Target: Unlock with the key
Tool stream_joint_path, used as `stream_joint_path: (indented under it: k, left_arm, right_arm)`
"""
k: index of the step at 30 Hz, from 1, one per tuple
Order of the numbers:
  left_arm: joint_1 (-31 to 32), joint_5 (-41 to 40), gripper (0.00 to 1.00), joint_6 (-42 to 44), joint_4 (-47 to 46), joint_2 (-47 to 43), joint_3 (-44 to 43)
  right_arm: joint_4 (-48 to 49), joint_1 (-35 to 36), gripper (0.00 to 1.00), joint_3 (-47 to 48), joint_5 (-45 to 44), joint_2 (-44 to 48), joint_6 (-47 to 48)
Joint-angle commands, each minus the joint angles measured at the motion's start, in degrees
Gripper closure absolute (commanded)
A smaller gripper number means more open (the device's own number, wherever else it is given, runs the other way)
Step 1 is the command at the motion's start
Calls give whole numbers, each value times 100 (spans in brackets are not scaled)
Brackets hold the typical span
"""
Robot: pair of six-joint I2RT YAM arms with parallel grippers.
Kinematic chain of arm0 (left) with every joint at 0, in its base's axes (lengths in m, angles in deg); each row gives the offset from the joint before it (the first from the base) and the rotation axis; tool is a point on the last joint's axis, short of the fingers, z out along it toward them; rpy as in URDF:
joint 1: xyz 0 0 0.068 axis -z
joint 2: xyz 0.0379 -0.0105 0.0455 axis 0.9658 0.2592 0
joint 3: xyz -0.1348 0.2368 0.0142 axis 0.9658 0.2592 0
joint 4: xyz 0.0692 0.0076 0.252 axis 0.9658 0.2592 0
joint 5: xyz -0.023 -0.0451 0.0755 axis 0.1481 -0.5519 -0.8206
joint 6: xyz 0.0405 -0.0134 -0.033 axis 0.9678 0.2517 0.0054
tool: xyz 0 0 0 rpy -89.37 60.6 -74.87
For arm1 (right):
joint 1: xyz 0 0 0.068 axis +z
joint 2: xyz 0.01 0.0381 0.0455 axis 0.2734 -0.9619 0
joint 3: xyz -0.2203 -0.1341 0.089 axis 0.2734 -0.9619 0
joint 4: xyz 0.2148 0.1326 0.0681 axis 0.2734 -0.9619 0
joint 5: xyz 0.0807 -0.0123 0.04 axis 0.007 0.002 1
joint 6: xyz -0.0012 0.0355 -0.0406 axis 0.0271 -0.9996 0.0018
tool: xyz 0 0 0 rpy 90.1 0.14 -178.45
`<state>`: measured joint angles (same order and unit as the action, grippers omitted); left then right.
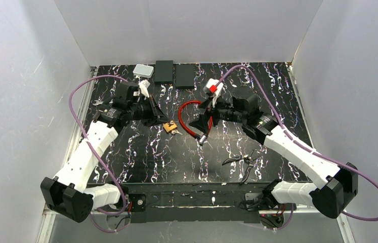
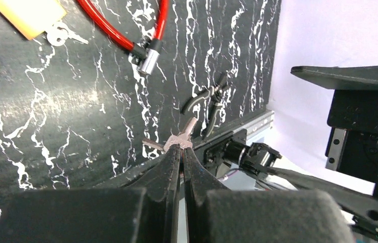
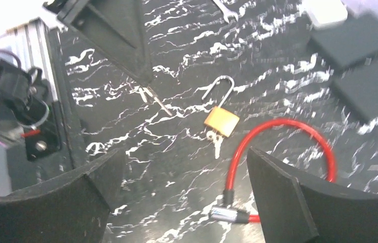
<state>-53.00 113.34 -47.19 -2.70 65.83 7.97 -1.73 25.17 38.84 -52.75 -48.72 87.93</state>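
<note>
Our left gripper (image 2: 180, 152) pinches a key (image 2: 179, 140). Our right gripper (image 3: 185, 154) gapes open above the cable (image 3: 283, 121), padlock (image 3: 221, 122) nearby.

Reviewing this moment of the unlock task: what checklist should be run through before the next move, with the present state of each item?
1. Grip on the key: ok. The left gripper has its jaws shut on it.
2. The right gripper free to help: ok. Its jaws are open and empty above the table.
3. The red cable lock in view: ok. Its metal end is uncovered.
4. The cable lock steadied for insertion: not ok. Nothing holds it.
5. The keyhole facing the key: cannot tell.
6. The brass padlock out of the way: ok. It lies beside the cable, not on it.
</note>
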Motion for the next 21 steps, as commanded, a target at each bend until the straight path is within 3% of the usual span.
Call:
stream_joint_path:
  k: [1,6,21]
  left_arm:
    - [26,449,100,-166,382,-260,-321]
    - [26,629,100,-98,593,-158,-602]
    - [26,837,100,55,817,-219,-655]
  right_arm:
    - [-516,578,3,495,16,-176,2267]
    - [-887,1375,5,541,-693,-421,3160]
    - [-584,1486,18,717,-1055,-659,3559]
